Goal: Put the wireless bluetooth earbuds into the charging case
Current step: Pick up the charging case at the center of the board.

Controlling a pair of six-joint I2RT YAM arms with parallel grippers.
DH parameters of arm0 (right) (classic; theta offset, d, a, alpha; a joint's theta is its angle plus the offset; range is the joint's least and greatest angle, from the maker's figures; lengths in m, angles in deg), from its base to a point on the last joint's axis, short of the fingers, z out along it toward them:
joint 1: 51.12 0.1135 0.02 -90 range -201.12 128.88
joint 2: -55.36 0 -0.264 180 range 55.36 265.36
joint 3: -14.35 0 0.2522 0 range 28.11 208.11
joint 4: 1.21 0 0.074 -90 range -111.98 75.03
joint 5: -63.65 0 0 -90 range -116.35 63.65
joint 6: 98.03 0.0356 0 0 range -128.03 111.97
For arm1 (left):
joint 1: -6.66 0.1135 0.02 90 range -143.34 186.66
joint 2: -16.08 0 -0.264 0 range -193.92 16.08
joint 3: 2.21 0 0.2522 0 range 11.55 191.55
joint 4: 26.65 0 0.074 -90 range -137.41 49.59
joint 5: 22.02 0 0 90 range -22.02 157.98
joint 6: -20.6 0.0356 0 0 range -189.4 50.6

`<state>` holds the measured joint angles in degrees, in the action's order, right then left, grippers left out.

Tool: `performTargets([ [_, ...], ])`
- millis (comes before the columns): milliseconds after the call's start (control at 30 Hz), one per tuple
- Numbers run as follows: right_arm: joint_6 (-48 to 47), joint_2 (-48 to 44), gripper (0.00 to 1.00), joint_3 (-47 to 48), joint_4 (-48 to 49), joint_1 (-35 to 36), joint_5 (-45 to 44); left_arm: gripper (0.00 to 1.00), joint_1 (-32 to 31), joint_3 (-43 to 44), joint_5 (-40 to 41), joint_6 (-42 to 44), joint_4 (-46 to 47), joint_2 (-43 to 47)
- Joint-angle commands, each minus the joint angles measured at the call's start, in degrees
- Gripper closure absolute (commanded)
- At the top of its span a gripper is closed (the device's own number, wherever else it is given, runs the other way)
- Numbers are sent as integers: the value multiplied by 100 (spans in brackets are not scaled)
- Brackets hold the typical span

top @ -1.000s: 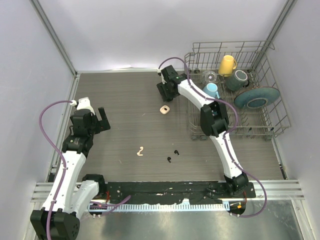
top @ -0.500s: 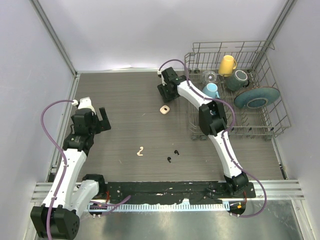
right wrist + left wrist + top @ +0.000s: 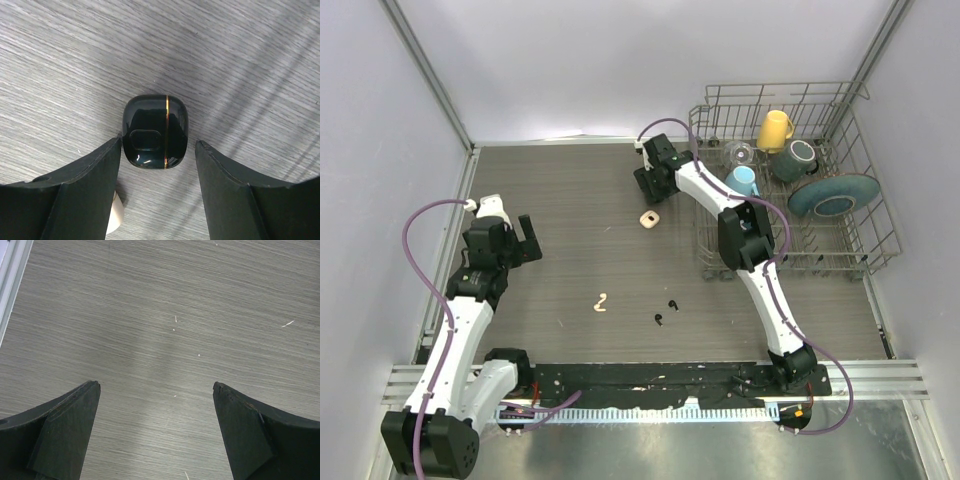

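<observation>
Your right fingers (image 3: 75,192) have edged in half-open astride the shut case (image 3: 155,131), your left fingers (image 3: 60,432) stay wide over the desk (image 3: 570,200), and the earbuds (image 3: 601,302) lie loose mid-desk, none inserted.

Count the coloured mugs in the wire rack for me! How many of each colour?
Yellow mug: 1
Light blue mug: 1
Dark grey-green mug: 1
Total: 3
</observation>
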<state>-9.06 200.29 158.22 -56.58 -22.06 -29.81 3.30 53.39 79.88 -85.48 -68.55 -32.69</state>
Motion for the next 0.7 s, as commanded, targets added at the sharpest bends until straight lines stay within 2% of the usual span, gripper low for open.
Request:
performTargets([
  [0,-212,36,34,85,188,-23,100,0,-16,201,-83,34,72,-27],
  [200,-257,89,37,68,197,-23,267,0,-7,210,-109,17,72,-62],
  [333,-265,115,47,59,197,-23,267,0,-16,210,-109,17,63,-53],
  [467,-248,63,61,50,197,-23,267,0,-16,219,-135,-1,54,-62],
  [500,-248,28,74,59,179,-23,276,0,-16,219,-144,-1,63,-53],
  [533,-230,1,78,59,170,-23,267,0,-16,228,-118,-44,54,-71],
  [667,-230,-288,85,33,188,29,276,0,-25,236,-39,-150,63,-115],
])
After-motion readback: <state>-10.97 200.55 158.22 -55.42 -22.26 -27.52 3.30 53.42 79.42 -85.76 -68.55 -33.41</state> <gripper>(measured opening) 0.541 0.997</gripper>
